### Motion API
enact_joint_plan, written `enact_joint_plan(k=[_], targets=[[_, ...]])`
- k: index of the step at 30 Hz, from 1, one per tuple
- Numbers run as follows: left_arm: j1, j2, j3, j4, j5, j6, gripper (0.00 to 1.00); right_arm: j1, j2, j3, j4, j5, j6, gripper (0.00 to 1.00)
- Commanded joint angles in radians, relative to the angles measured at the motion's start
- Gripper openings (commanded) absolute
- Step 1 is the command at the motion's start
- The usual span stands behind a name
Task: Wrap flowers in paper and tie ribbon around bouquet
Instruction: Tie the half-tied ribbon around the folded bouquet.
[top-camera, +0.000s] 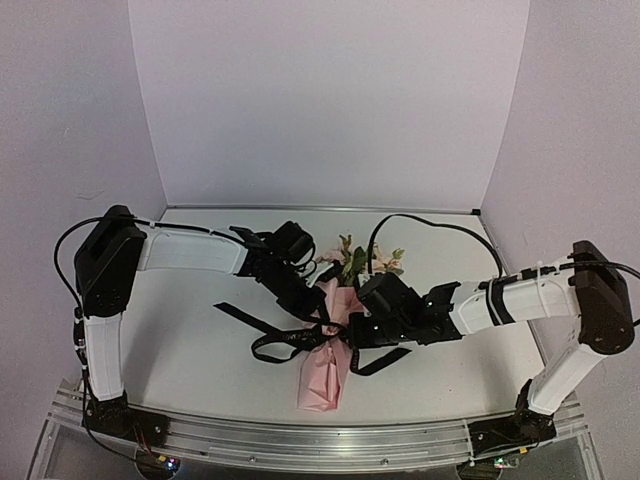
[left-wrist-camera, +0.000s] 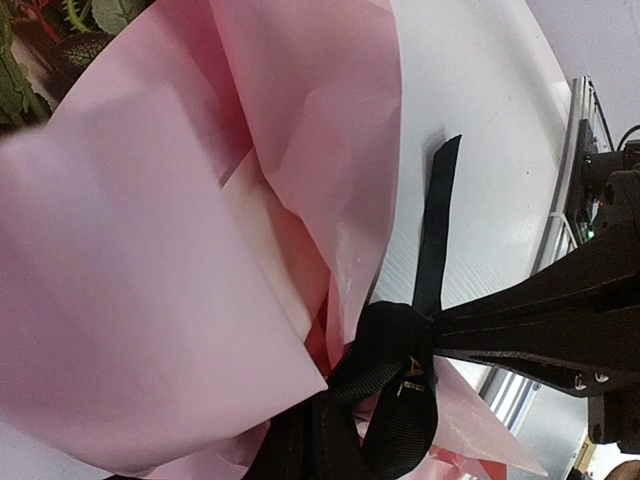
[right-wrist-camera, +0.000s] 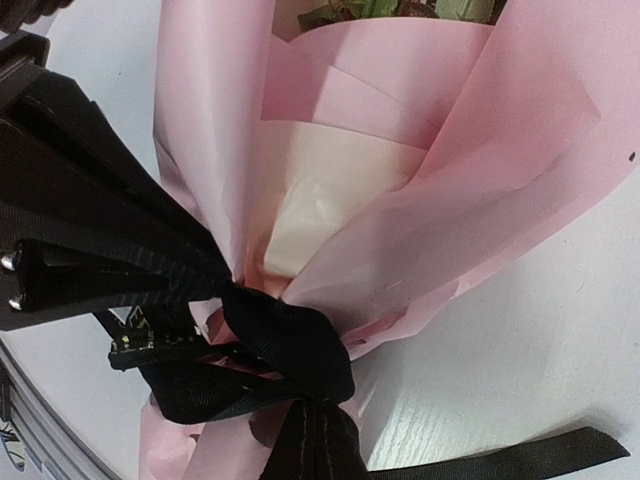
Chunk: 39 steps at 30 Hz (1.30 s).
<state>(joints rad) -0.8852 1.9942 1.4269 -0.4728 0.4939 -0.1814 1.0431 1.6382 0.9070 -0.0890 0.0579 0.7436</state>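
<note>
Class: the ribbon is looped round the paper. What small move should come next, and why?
Probably pull the two ends apart to tighten it: the left gripper and right gripper each pinch the ribbon, bunched slackly around the paper.

We see the left arm (top-camera: 190, 250) and the right arm (top-camera: 510, 300) with smooth white covers between bulky black joints, thin black cables (top-camera: 432, 224) along them, and the left gripper (top-camera: 316, 312) and the right gripper (top-camera: 352, 332) in matte black with small silver screws (left-wrist-camera: 580, 381).

bouquet (top-camera: 322, 385): pink cone, lying flat | ribbon (right-wrist-camera: 290, 350): black, wound round middle
</note>
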Motion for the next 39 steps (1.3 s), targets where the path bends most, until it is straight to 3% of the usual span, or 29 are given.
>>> enact_joint_plan(k=[1,14,26,33,39], targets=[[-0.006,-0.024,0.026,0.013,0.040,-0.010,0.00,-0.003,0.008,0.027,0.049,-0.023,0.020,0.00],[-0.006,-0.082,-0.008,0.106,0.117,-0.084,0.00,-0.025,0.039,-0.006,0.154,-0.050,0.097,0.00],[-0.006,-0.091,-0.050,0.178,0.214,-0.117,0.00,-0.090,0.124,-0.060,0.410,-0.136,0.207,0.00],[0.012,-0.072,-0.045,0.209,0.138,-0.181,0.00,-0.103,0.125,-0.142,0.604,-0.162,0.259,0.00],[0.031,-0.085,-0.052,0.242,0.164,-0.213,0.00,-0.118,0.120,-0.190,0.750,-0.169,0.289,0.00]])
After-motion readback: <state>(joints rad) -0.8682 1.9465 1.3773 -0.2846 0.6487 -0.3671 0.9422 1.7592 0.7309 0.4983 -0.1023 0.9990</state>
